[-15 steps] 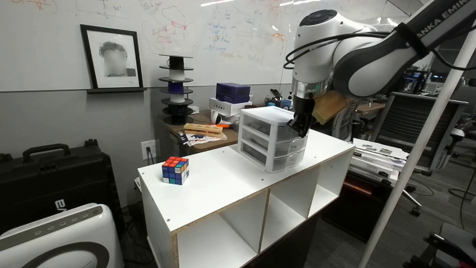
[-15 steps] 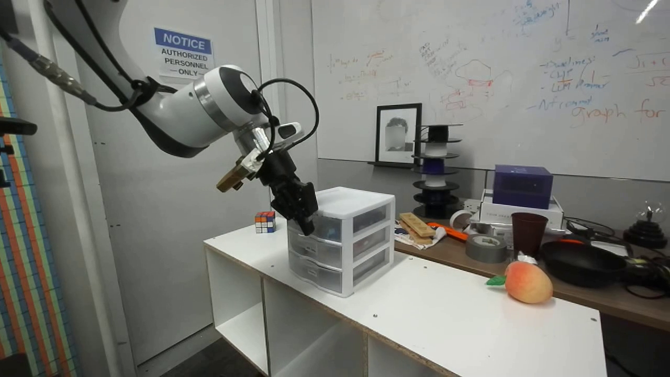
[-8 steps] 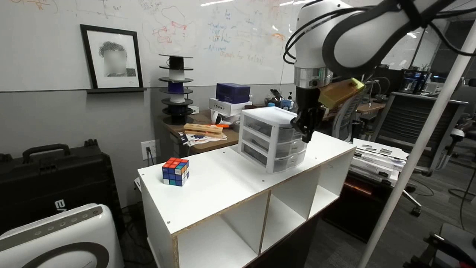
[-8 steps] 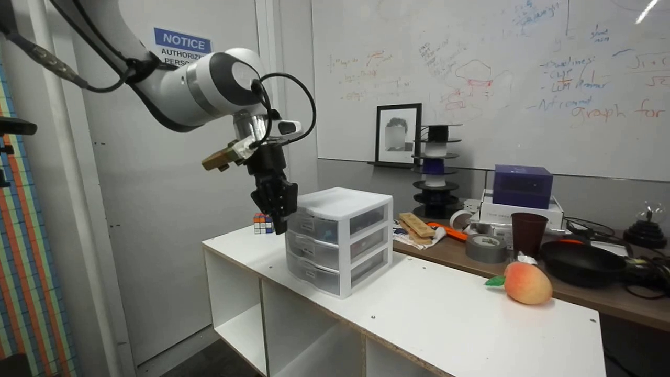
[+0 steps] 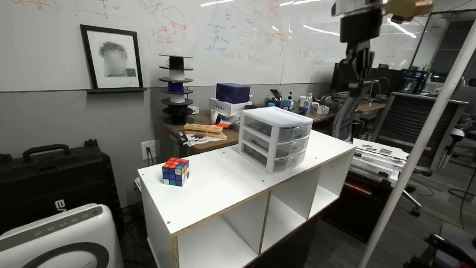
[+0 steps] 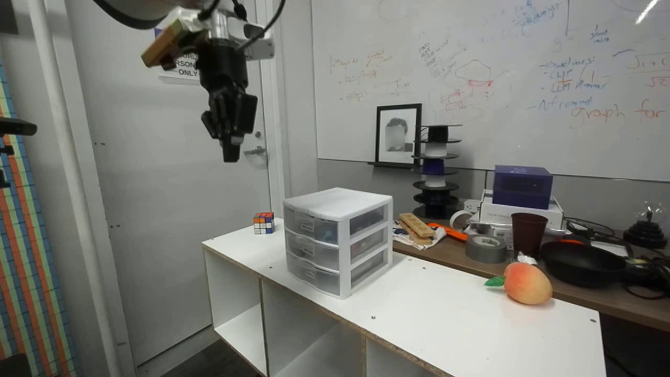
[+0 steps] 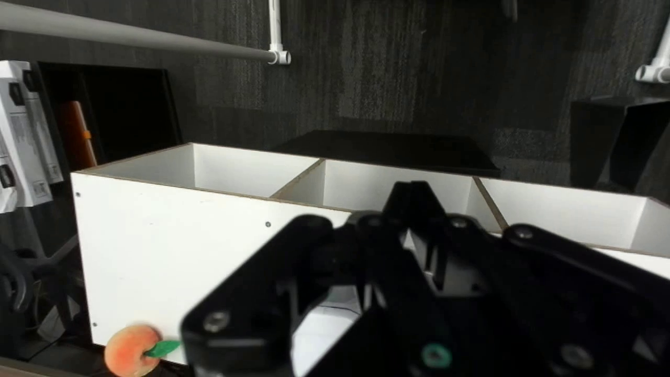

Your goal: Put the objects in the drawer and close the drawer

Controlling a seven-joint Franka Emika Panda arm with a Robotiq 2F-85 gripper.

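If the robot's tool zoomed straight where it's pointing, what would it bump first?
Probably the white shelf, near its middle opening; depth is unclear, so the tool might reach the floor instead.

Black-framed grey portrait rests against a marker-scrawled whiteboard in both my exterior views | I see black-flanged spools stacked near it | purple rectangular box atop a white carton | on my feed, in an exterior view, grey tape roll sits just beside a dark-red tapered cup, near a round black frying pan
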